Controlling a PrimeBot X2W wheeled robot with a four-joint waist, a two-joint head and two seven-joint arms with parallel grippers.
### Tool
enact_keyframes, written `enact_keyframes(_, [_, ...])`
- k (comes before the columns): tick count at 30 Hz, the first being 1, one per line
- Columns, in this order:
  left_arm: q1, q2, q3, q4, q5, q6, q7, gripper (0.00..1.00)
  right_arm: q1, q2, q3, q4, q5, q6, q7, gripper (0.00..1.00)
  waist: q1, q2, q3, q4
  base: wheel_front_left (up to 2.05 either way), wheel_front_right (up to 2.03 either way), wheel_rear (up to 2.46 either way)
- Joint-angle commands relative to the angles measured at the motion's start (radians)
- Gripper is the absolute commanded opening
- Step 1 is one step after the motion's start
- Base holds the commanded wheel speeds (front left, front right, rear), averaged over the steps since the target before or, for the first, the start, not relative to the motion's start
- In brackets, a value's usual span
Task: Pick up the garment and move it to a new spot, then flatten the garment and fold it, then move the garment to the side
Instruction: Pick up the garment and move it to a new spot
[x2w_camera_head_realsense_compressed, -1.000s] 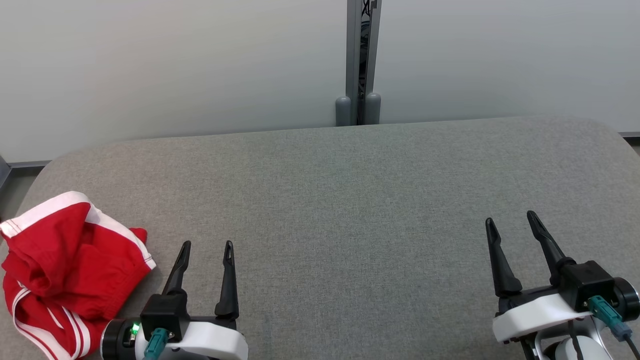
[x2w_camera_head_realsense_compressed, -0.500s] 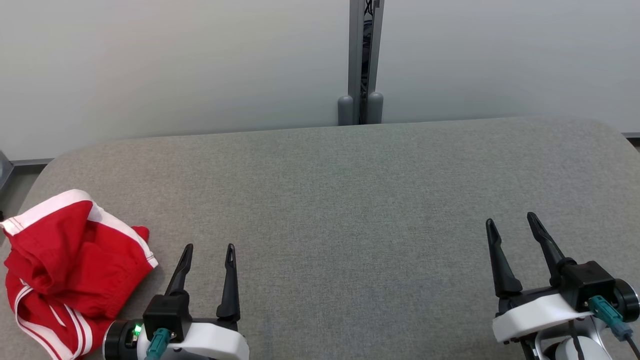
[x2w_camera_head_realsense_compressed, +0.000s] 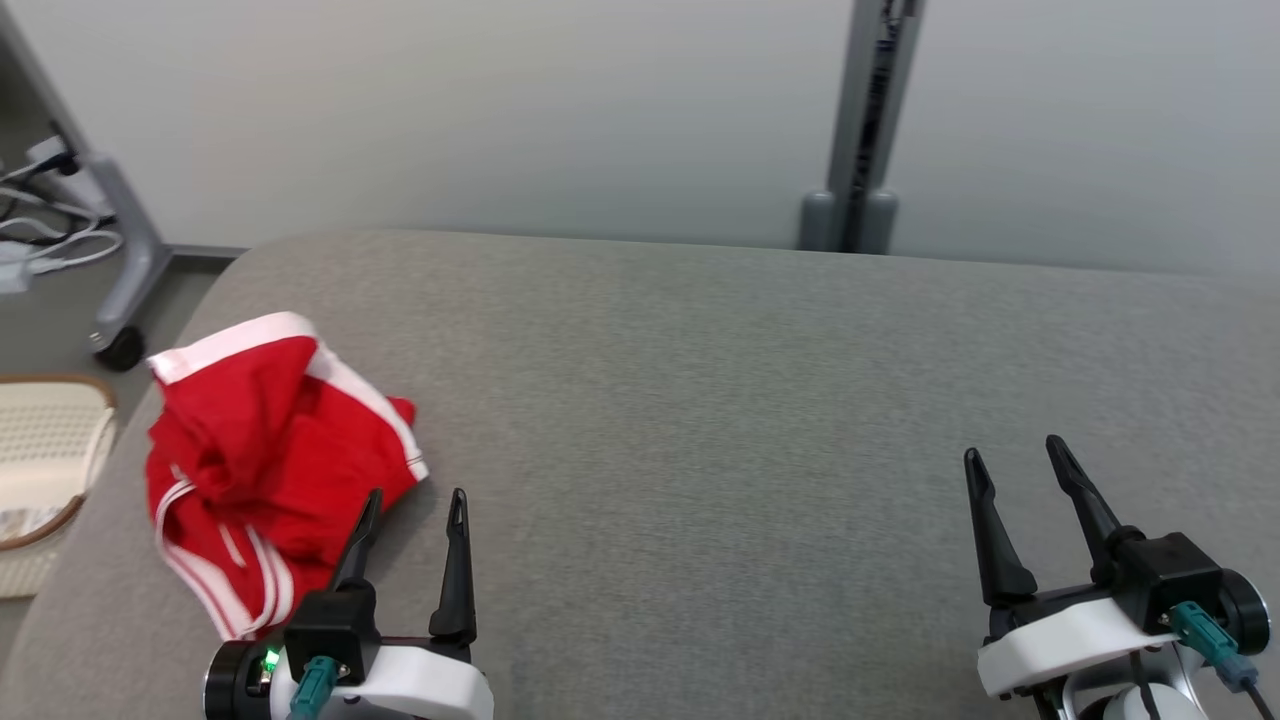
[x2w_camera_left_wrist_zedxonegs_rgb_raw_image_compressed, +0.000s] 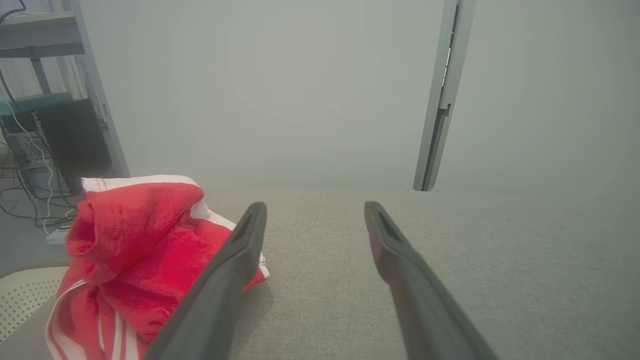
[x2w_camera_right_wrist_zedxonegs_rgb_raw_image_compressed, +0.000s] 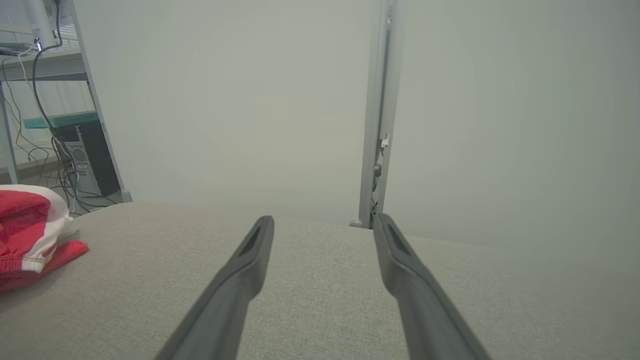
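Observation:
The garment is a crumpled heap of red cloth with white bands and stripes, lying near the left end of the grey padded table. My left gripper hovers open just to the right of the heap, its left finger close beside the cloth and nothing between the fingers. In the left wrist view the garment bulges left of the left gripper. My right gripper stands open over bare table at the lower right. The right wrist view has the garment at its far left and the right gripper open.
A pale perforated basket sits on the floor off the table's left end. A wheeled grey stand with cables is behind it. A grey post stands against the pale wall beyond the table's far edge.
The head camera has turned left, so the whole picture shifted right and the basket and stand came into view. Both grippers stay open in the same places in the picture.

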Motion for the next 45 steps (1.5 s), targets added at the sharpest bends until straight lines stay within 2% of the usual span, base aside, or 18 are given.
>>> enact_keyframes(1, [0.003,0.005,0.005,0.001,0.011,-0.004,-0.002,1.0,0.011,-0.001,-0.001,0.001,0.004,0.002,-0.005,1.0,0.0,0.0,0.0,0.067,0.0,0.0,0.0])
enact_keyframes(9, [0.018,0.005,0.02,-0.01,0.024,-0.006,-0.002,1.0,0.02,0.006,0.005,-0.004,0.013,0.002,-0.005,1.0,0.0,0.0,-0.013,0.204,0.0,0.0,0.0])
enact_keyframes(22, [0.038,0.005,0.053,-0.015,0.048,-0.023,-0.001,1.0,0.027,0.013,0.037,-0.001,0.034,0.002,-0.005,1.0,0.0,0.0,-0.039,0.379,0.0,0.0,0.0])
enact_keyframes(37, [0.047,0.004,0.072,-0.035,0.026,-0.006,-0.001,1.0,-0.004,0.013,0.063,0.013,0.045,0.002,-0.005,1.0,0.0,0.0,-0.025,0.392,0.0,0.0,0.0])
enact_keyframes(45, [0.034,0.005,0.072,0.011,-0.029,-0.039,-0.001,1.0,0.017,0.013,0.058,0.004,0.042,0.002,-0.005,1.0,0.0,0.0,-0.023,0.382,0.0,0.0,0.0])
